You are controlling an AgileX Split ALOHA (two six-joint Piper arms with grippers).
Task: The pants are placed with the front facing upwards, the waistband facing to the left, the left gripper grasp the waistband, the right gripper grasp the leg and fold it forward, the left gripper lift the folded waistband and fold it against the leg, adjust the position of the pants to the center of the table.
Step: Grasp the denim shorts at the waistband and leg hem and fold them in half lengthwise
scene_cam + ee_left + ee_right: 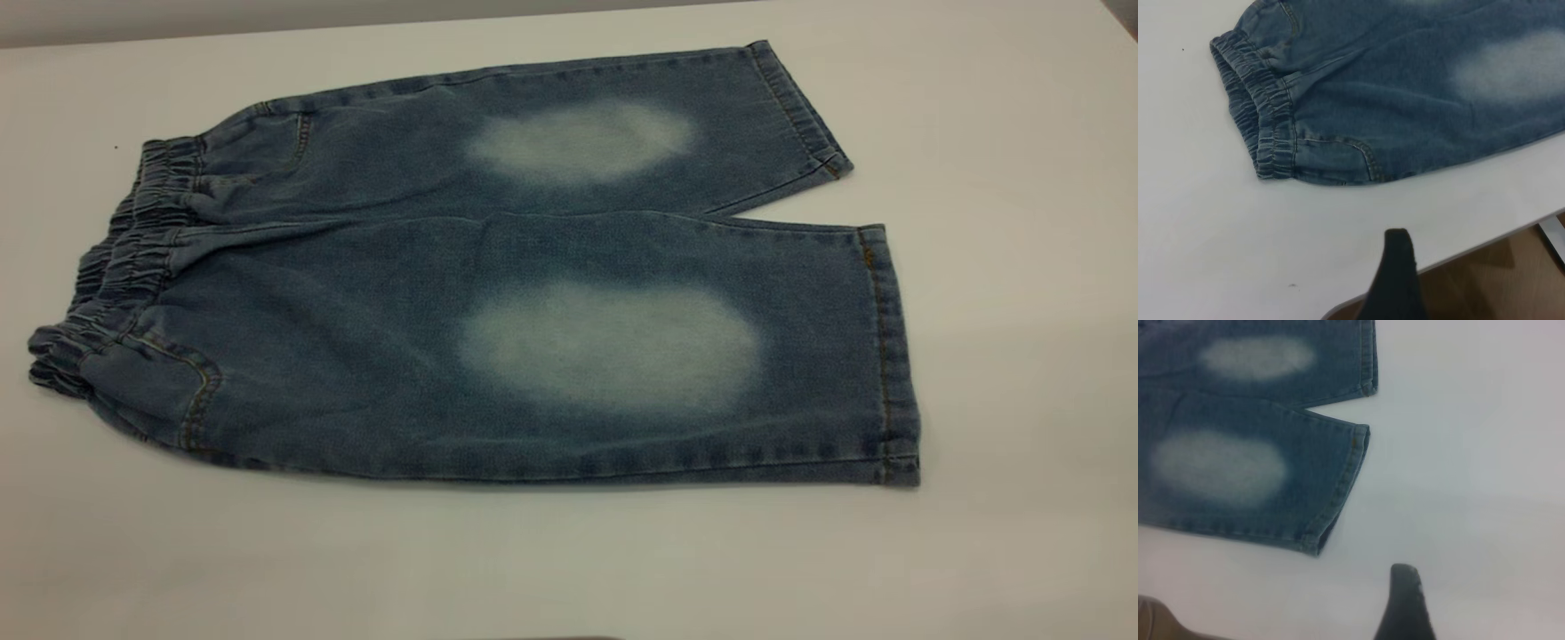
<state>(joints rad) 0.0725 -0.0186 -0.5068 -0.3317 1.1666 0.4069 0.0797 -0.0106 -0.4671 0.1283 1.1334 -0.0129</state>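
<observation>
The pants [533, 293] lie flat on the white table [1022, 267], front side up, with a pale oval patch on each leg. The waistband [133, 249] is gathered at the left, and both leg hems point right. No gripper shows in the exterior view. In the left wrist view my left gripper [1458, 283] hovers off the table's near edge, short of the waistband [1261, 100]; one black finger [1398, 267] shows with nothing beside it. In the right wrist view my right gripper [1465, 603] hangs over bare table near the leg hem [1348, 480], touching nothing.
The table's near edge [1485, 243] runs close to the left gripper, with wooden floor [1498, 287] beyond it. A brown surface [1151, 620] shows at one corner of the right wrist view. Bare white tabletop surrounds the pants on all sides.
</observation>
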